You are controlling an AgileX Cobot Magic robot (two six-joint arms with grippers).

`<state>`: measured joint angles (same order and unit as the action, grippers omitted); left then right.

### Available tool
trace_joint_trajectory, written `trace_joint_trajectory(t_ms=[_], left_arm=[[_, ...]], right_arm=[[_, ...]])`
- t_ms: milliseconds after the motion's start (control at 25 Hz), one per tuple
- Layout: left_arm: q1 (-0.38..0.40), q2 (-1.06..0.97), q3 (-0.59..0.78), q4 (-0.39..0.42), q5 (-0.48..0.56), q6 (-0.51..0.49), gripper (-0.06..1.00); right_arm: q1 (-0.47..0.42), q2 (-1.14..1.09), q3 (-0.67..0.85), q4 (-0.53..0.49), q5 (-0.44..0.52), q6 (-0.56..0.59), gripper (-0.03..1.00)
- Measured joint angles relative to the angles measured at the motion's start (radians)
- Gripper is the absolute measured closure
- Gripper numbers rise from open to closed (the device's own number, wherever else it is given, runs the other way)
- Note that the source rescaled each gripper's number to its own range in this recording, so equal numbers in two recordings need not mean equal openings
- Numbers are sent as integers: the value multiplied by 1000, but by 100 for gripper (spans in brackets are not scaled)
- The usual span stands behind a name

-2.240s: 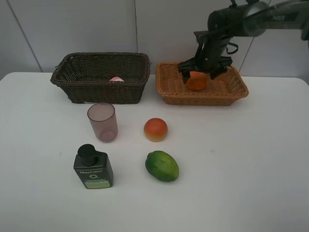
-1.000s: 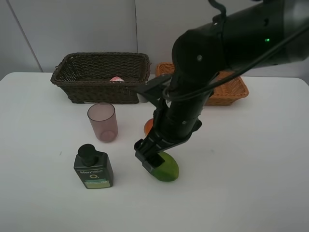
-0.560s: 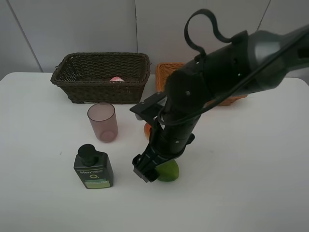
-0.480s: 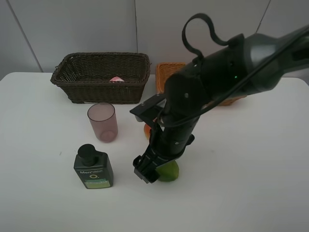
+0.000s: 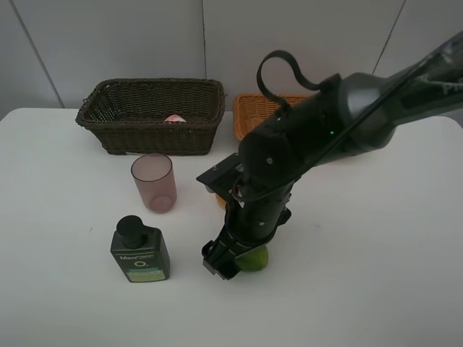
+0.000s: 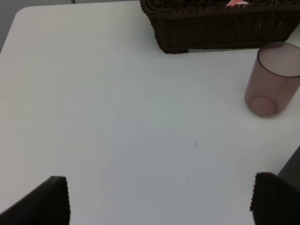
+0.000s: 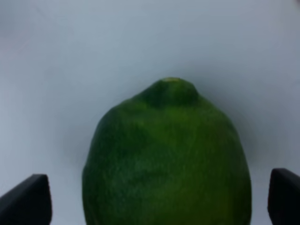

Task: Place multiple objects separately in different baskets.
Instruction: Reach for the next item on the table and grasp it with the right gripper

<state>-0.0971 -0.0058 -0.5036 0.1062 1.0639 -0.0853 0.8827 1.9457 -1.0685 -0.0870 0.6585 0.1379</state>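
Right claw (image 5: 223, 262) gone from tan basket (image 5: 249, 116), now low over green fruit (image 7: 164, 159), spread wide either side, not gripping. Fruit on desk (image 5: 376, 275) near pump bottle (image 5: 139, 253). Left claw (image 6: 161, 199) wide, empty.

Deeper basket (image 5: 145, 134): upper left of the frame, at the back of the table (image 5: 58, 217).
Shallower basket (image 5: 249, 119): just right of it, partly behind the arm.
Small bottle (image 5: 173, 118): inside the deeper basket.
Cup (image 5: 153, 182): left of centre, before the deeper basket.
Pump bottle (image 5: 139, 251): lower left, before the cup.
Fruit (image 7: 164, 154): lower centre, right of the pump bottle, between the right gripper's (image 7: 154, 201) fingers.
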Motion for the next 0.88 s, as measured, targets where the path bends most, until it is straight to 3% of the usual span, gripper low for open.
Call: trace_joint_trajectory(t_ms=[280,560,640,680,880], left_arm=[[0,0,0,0,0,0,-6],[0,0,0,0,0,0,-6],[0,0,0,0,0,0,-6],[0,0,0,0,0,0,-6],[0,0,0,0,0,0,-6]], right_arm=[[0,0,0,0,-18,0,0],[0,7,0,0,-22,3,22],[0,19,0,-2,-21,3,42],[0,21,0,-5,-20,3,46],[0,21,0,-7,-21,3,46]])
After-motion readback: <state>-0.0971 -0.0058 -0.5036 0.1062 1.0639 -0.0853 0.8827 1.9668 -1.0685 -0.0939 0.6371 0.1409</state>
